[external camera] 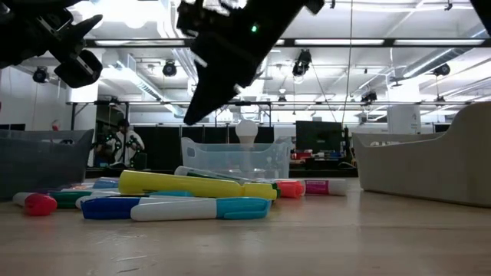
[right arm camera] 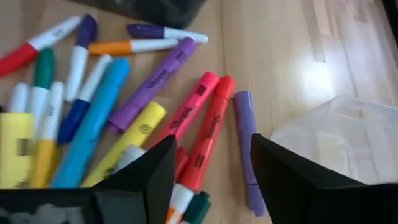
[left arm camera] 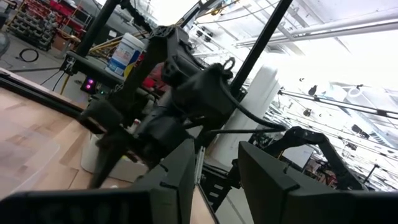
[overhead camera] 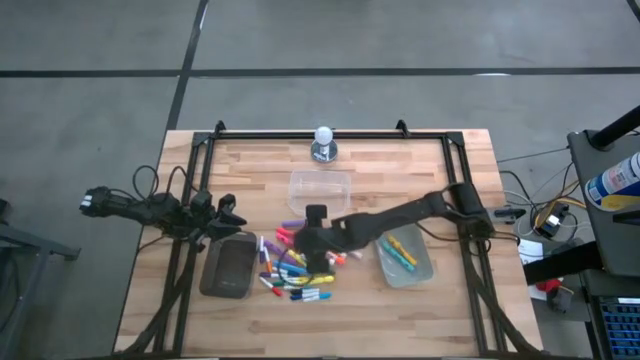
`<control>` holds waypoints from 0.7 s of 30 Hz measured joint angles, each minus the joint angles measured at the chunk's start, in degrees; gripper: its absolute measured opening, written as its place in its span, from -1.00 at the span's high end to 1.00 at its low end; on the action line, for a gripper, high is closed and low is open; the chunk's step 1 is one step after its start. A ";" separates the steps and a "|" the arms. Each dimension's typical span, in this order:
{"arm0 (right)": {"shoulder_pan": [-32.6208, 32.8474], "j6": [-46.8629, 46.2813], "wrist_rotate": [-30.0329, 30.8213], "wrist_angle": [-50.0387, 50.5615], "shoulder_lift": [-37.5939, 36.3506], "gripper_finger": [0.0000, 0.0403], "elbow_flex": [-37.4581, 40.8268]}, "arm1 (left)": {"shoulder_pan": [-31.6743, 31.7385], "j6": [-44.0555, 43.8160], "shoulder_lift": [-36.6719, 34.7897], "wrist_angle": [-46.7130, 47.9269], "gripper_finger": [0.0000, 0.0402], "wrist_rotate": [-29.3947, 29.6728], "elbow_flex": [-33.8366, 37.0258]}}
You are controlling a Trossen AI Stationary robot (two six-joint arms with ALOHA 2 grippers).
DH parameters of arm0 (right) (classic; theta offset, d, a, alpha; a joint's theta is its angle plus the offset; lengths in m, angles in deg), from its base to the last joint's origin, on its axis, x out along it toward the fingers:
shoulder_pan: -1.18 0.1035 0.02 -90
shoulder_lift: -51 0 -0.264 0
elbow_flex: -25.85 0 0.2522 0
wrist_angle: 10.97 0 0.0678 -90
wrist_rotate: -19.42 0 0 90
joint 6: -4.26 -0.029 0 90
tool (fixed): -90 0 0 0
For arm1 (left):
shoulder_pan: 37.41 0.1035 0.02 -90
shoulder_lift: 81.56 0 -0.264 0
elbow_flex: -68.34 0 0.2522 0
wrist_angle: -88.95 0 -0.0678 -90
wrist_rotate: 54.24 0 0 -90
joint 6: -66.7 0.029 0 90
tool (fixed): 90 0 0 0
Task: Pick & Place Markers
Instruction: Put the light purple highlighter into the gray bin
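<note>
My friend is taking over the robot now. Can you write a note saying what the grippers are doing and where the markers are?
Right gripper: open, empty, hovering over the marker pile at table centre.
Left gripper: waiting at the table's left side by the dark tray, holding nothing that shows.
Done: a few markers lie in the clear tub on the right.
Left: most markers lie loose on the table; the red marker and pink marker are nearest the right gripper. The clear tub at the back looks empty.

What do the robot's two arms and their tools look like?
Both arms are black and jointed. The right arm ends in a tool with two flat, angular black fingers. The left tool has the same blocky black fingers. A black cable loops along the right arm.
</note>
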 joint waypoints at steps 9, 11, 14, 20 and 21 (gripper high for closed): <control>-1.25 0.13 -0.57 3.27 -1.18 0.09 0.02 | -0.01 0.70 3.00 0.44 0.42 0.00 -1.17; -0.33 -0.38 -0.72 3.51 -2.06 0.11 0.02 | -0.04 1.67 4.47 0.14 0.42 0.00 -2.14; 1.35 -1.50 -0.91 3.64 -2.81 0.15 0.02 | -0.04 3.56 7.38 0.08 0.42 -0.11 -3.53; 3.76 -1.68 -0.44 1.48 -3.83 0.26 0.07 | 0.04 4.54 13.96 -0.97 0.42 2.91 -7.11; 3.94 -1.68 -0.42 1.55 -3.99 0.29 0.07 | 0.07 4.58 15.44 -0.89 0.42 3.27 -7.87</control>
